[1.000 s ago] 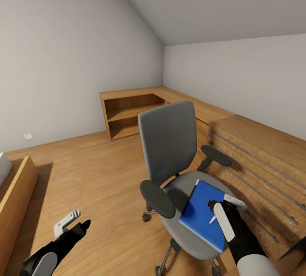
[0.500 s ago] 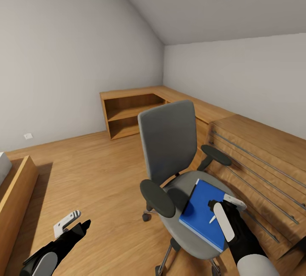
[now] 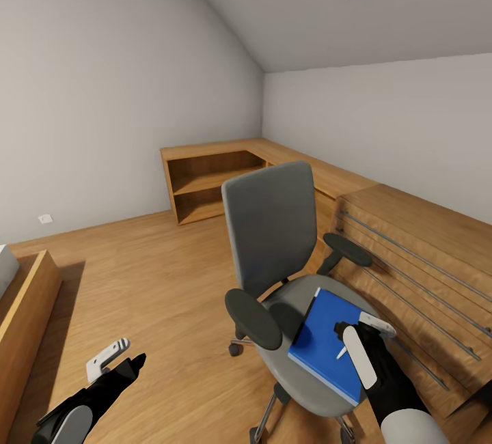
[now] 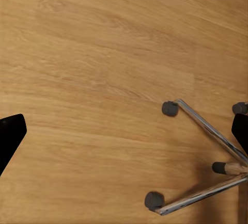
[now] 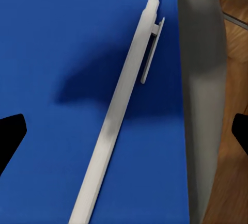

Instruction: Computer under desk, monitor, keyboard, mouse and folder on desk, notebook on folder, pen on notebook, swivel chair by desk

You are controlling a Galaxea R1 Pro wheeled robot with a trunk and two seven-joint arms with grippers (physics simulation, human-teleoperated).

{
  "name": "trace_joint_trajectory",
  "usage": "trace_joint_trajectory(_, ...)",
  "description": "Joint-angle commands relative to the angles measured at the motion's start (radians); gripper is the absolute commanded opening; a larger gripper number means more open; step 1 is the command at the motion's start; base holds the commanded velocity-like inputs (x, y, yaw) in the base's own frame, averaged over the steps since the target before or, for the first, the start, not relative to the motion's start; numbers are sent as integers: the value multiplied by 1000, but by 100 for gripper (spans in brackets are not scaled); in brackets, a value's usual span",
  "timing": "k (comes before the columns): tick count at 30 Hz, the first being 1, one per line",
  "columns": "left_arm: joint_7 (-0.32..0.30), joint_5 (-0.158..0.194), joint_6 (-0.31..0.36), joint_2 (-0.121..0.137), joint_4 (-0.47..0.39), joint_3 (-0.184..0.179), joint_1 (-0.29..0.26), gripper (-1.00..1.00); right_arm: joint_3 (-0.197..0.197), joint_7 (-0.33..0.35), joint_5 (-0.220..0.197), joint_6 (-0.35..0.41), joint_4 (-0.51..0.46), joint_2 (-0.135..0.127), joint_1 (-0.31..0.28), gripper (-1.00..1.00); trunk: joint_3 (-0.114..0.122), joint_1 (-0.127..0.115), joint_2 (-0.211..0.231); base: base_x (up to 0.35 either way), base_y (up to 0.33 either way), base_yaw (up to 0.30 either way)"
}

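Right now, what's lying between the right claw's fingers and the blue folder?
The pen lies flat on the folder, directly under the open right claw; the right wrist view shows it between the two fingertips.

Right gripper (image 3: pixel 361 343) covers part of the folder (image 3: pixel 321 341) and most of the pen (image 3: pixel 341 352). Pen's lower end (image 5: pixel 119 115) is cut off in the wrist view. Swivel chair (image 3: pixel 273 239) base is cut off at the bottom edge; bed (image 3: pixel 20 307) is cut off at left.
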Motion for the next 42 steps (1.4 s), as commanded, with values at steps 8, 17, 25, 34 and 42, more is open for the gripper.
trace_joint_trajectory(8, 8, 10, 2, 0, -2, -1, -1, 100, 0, -7, -9, 2, -2, 1, -1, 100, -10, 11, -21, 0, 0, 0)
trace_joint_trajectory(17, 8, 10, 2, 0, -2, 0, -1, 100, 1, -7, -9, 2, -2, 1, -1, 100, -10, 11, -21, 0, 0, 0)
trace_joint_trajectory(25, 8, 10, 2, 0, -2, 0, -1, 100, 1, -6, -9, 2, -2, 1, -1, 100, -10, 11, -21, 0, 0, 0)
trace_joint_trajectory(34, 8, 10, 2, 0, -2, -1, -1, 100, 1, -7, -9, 2, -2, 1, -1, 100, -26, 31, -56, 0, 0, 0)
trace_joint_trajectory(42, 7, 10, 3, 1, -2, 0, -1, 100, 1, -7, -9, 2, -2, 1, -1, 100, -26, 31, -56, 0, 0, 0)
